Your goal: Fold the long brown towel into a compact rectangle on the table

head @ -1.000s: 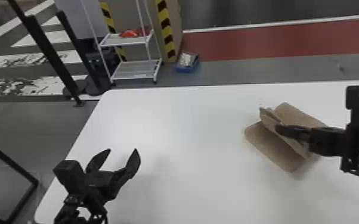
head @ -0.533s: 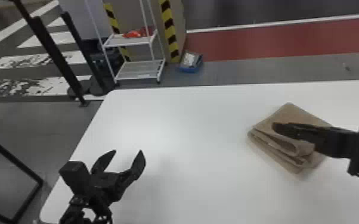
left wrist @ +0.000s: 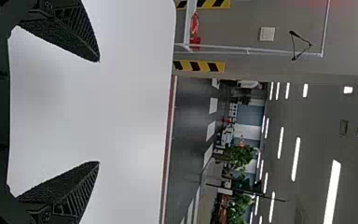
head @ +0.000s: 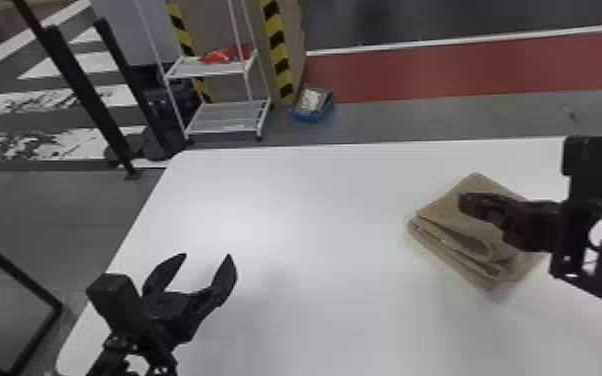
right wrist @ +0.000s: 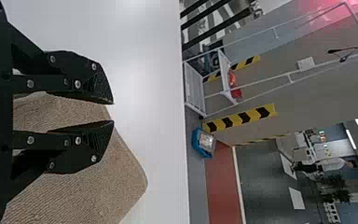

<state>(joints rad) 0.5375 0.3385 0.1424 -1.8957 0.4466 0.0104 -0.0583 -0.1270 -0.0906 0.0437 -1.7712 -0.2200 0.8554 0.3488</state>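
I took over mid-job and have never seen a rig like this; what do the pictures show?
This is a two-armed robot. One picture looks forward and down from its head; the other two come from its wrists, turned sideways. On the white table, toward the robot's right, lies the brown towel, folded in uneven layers. The right fingers are over it, parted; the left fingers are open above the table, away from the towel. Nothing appears to be held.

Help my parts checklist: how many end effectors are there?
2: the left end effector above the table, near its left edge; the right end effector over the brown towel.
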